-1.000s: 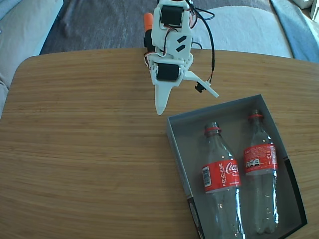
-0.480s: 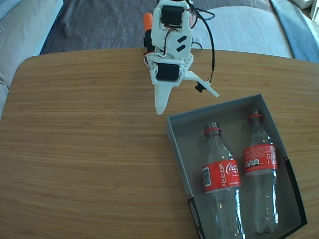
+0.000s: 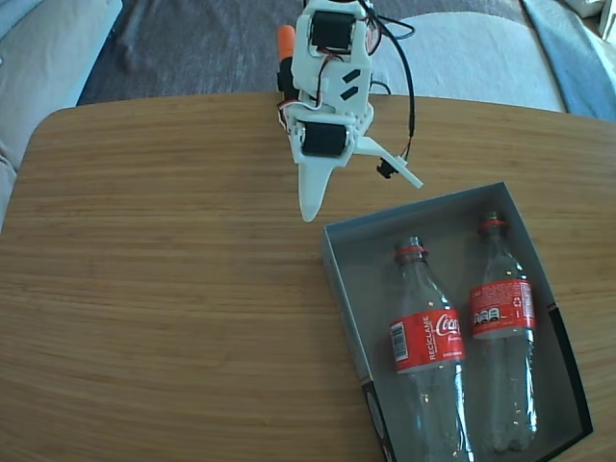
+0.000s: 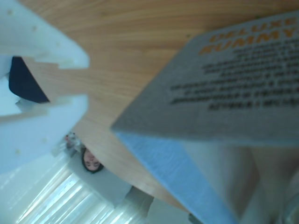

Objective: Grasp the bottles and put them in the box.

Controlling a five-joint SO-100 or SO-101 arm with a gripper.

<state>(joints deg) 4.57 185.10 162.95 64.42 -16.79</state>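
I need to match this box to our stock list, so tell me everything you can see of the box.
The box is a shallow, open-topped rectangular tray that looks like cardboard, grey-blue inside and out, with a black-and-white strip on its near edges. It lies flat on the wooden table, towards the right in the fixed view. Two bottles lie in it side by side. The wrist view shows orange and dark print on an outer wall. The gripper hangs beside it, not touching.

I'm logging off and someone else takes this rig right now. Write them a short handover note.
Gripper: empty, raised over the table just off the box's far-left corner in the fixed view; open or shut cannot be told.
Both bottles lie side by side inside the box, necks toward the arm: left bottle, right bottle.
Done: both bottles boxed.
Left: no loose bottle visible; probably just park the arm.
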